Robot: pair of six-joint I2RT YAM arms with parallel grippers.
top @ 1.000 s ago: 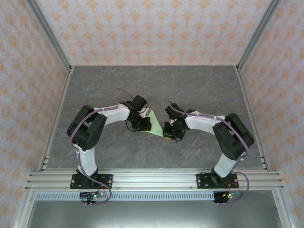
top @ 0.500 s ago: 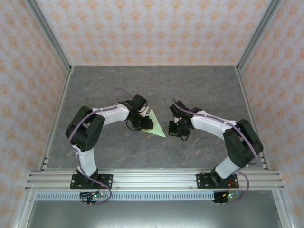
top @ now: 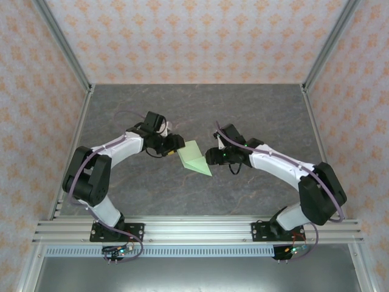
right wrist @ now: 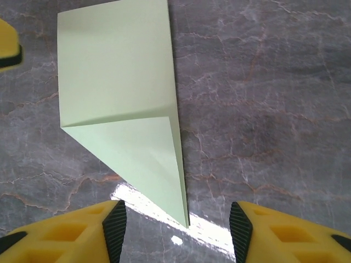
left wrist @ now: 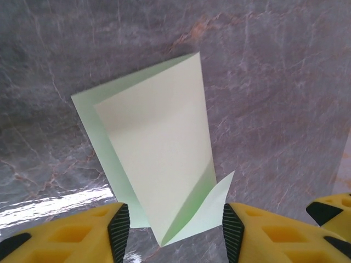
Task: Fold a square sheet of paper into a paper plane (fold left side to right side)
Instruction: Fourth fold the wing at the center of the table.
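- The left fingers [left wrist: 71,236] are yellow with black pads. They are spread apart and pinch nothing.
- A narrow end of the paper [left wrist: 156,159] lies in the gap between them, and a loose flap lifts slightly beside the right-hand pad.
- The right fingers [right wrist: 285,233] are also yellow with black pads, also spread, and also pinch nothing. The pointed tip of the paper lies on the worktop [right wrist: 263,98] between them.
- The paper is pale green and partly folded, wide at one end and tapering to a point at the other, with a diagonal crease across it.
- From above, the paper lies near the middle of the worktop between the two sets of fingers. The left fingers are just beside its left edge and the right fingers just beside its right edge. I cannot tell whether either touches it.
- Two white arms with black joints curve inward from bases at the near edge.
- The worktop is grey and marbled. Walls [top: 194,36] with a pale orange pattern enclose it.
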